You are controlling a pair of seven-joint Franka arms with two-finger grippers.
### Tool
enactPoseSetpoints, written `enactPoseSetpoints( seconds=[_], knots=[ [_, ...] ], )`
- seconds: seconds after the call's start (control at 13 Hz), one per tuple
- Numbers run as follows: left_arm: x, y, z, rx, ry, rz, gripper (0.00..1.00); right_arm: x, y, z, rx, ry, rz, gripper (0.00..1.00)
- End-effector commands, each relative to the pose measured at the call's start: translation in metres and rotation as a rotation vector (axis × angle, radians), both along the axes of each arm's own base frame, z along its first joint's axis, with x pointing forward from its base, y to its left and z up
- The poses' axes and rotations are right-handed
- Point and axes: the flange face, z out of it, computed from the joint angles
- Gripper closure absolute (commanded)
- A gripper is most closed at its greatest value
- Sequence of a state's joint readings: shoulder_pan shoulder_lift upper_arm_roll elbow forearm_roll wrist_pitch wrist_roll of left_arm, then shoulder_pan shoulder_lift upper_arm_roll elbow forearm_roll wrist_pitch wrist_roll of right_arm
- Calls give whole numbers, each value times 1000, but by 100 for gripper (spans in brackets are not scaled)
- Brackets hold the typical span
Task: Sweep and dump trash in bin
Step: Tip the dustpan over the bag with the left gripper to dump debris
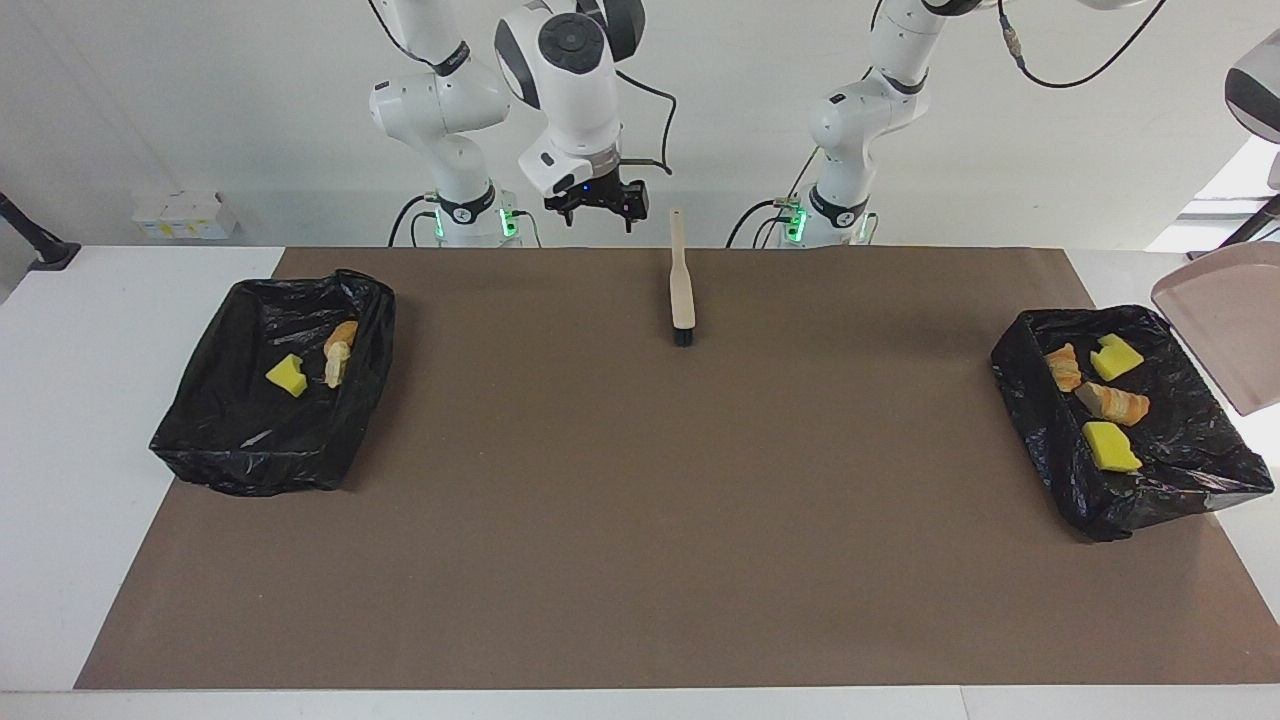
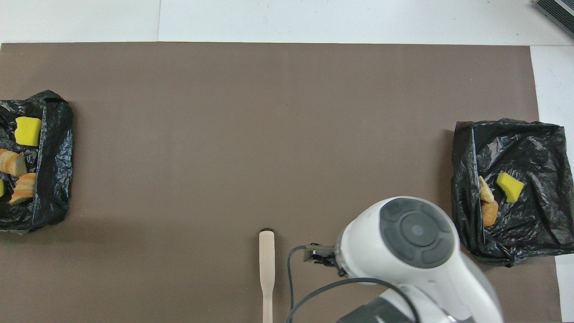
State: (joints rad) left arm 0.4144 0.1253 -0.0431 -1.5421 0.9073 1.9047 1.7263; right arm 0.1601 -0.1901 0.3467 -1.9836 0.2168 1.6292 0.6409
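Observation:
The trash lies in two black-bag-lined bins. The bin at the right arm's end (image 1: 200,440) (image 2: 538,148) holds a yellow sponge chunk (image 1: 287,375) and bread pieces (image 1: 340,352). The bin at the left arm's end (image 1: 1185,470) (image 2: 54,134) holds two yellow sponge chunks (image 1: 1110,446) and two bread pieces (image 1: 1112,402). A beige dustpan (image 1: 1220,335) hangs tilted in the air over that bin, at the picture's edge. The beige brush (image 1: 682,285) (image 2: 266,264) lies on the brown mat. My right gripper (image 1: 597,212) is open and empty, up beside the brush handle. My left gripper is out of view.
The brown mat (image 1: 640,500) covers most of the white table. No scraps show on it. Small white boxes (image 1: 185,215) stand at the table's corner by the right arm's end. A dark stand (image 1: 40,245) is near them.

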Motion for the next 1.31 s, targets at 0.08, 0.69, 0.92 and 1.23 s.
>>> enactPoseSetpoints(
  seconds=[0.08,0.69,0.92,1.23],
  knots=[
    [-11,-8,-9,-35,-30,59,100,57,-77,56,24,-75,8,0],
    [-13,-99,-33,-256,-236,510,100,125,-143,90,-48,-114,75,0],
    [-14,-161,-45,-333,-379,793,100,127,-144,88,-45,-115,82,0],
    [-24,-247,-75,-466,-531,1131,100,130,-157,89,-35,-123,115,0]
  ],
)
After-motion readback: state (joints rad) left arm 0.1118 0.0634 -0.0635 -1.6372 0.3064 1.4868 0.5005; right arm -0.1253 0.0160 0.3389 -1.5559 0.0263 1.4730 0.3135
